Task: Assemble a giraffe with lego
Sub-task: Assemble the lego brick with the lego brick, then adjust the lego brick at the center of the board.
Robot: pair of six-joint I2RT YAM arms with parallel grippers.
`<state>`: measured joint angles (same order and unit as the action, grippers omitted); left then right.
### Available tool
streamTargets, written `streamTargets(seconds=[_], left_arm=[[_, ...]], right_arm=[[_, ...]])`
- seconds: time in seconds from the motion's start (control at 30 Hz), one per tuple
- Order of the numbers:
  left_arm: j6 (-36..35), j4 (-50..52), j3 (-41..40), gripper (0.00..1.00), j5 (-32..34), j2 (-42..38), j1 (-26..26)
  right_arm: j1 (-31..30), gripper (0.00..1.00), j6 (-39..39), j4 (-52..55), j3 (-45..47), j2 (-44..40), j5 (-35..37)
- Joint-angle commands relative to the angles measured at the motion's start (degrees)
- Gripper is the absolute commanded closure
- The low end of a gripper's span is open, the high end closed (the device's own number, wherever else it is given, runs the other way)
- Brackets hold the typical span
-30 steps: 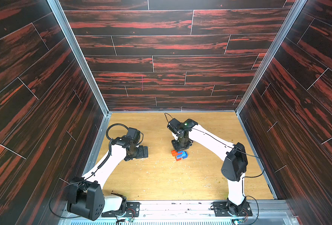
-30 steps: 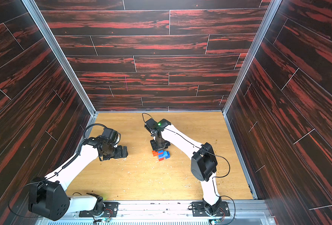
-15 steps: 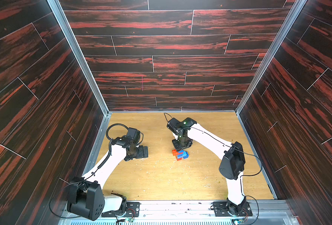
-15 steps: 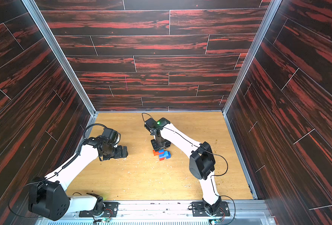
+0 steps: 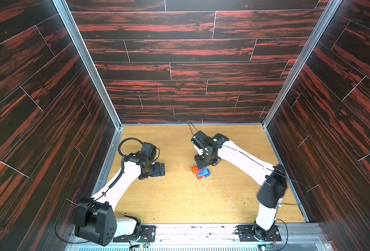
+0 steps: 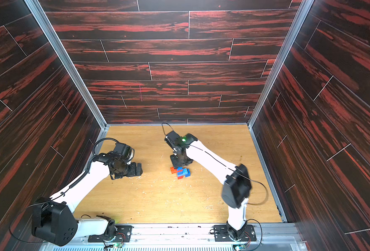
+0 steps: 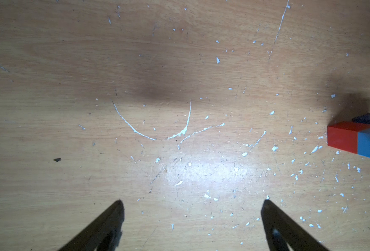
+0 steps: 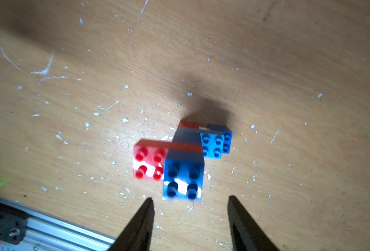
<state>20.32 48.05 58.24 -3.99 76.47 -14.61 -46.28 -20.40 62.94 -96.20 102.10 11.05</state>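
The giraffe [image 5: 200,172] [image 6: 180,172], a small figure of joined lego, stands upright mid-table. In the right wrist view the giraffe [image 8: 184,169] shows a dark blue top brick [image 8: 183,178], a red-orange brick [image 8: 149,160] sticking out under it and a light blue body [image 8: 212,144]. My right gripper [image 5: 203,162] [image 8: 189,198] hangs just above and behind it, open, with nothing between its fingers. My left gripper [image 5: 161,169] [image 7: 192,202] is wide open low over bare table, left of the giraffe [image 7: 353,139].
The wooden table [image 5: 179,206] is scratched and flecked with white. Dark wood-patterned walls [image 5: 49,130] close in the left, right and back sides. A metal rail [image 5: 190,230] with the arm bases runs along the front edge.
My right gripper's jaws have gone from shut to open beside the giraffe's top, and that arm's elbow has swung toward the front right. The giraffe and the left arm have stayed put.
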Motion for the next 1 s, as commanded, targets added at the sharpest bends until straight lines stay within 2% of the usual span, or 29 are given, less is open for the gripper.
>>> streamTargets(seconds=[0.0,0.1,0.2,0.27,0.43,0.53,0.7,0.97], left_arm=[[-0.80,1.34,0.65,0.01,0.74,-0.62,0.21],[-0.72,1.17,0.79,0.01,0.82,-0.36,0.25],[-0.60,1.17,0.95,0.01,0.86,-0.25,0.28],[-0.46,1.10,0.85,0.00,1.12,-0.35,0.24],[-0.42,0.82,0.74,0.00,1.44,-0.35,0.26],[-0.29,0.90,0.78,0.00,1.07,0.10,0.28],[-0.35,0.84,0.59,0.00,1.26,0.15,0.23],[-0.36,0.90,0.65,0.00,1.70,0.17,0.24]], right_arm=[[-0.52,0.41,-0.67,-8.95,7.69,-6.67,-0.78],[-0.95,0.39,-1.10,-14.79,15.08,-12.30,-0.94],[-2.41,0.34,-2.08,-20.11,22.86,-16.80,2.53],[-3.68,0.25,-2.48,-24.07,28.26,-19.19,4.40],[-5.75,0.25,-4.21,-36.04,40.22,-22.54,7.90],[-7.56,0.25,-3.87,-45.69,47.29,-24.65,12.34],[-8.26,0.26,-0.97,-63.25,58.52,-27.48,12.22],[-9.19,0.29,3.56,-83.23,67.08,-24.98,14.49]])
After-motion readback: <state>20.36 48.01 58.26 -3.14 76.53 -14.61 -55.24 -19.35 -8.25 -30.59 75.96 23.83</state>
